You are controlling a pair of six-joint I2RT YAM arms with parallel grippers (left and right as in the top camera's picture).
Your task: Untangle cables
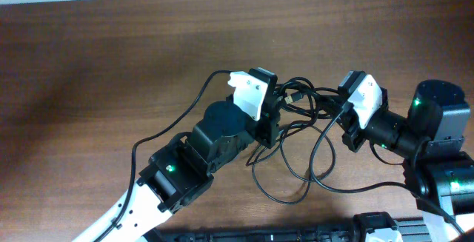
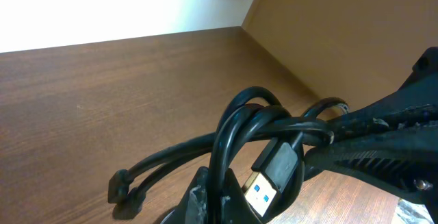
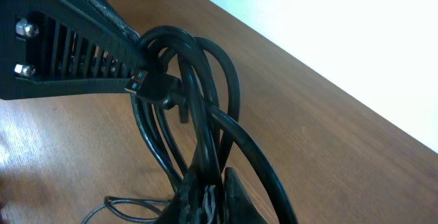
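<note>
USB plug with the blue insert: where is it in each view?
Overhead: too small to pick out within the cables, right of centre.
Left wrist: USB plug at lower centre, inside the loops.
Right wrist: USB plug upper left, against the loops.
Shared landmark: the looped cables.

— From overhead, do the left gripper point(image 1: 274, 109) tips show?
— No, its own body covers them, and the cables point(image 1: 304, 101) bunch too tightly to tell one from another.
— And the right wrist view?
— The right gripper point(image 3: 209, 200) is cut by the bottom edge, so where it meets the cables is lost.
</note>
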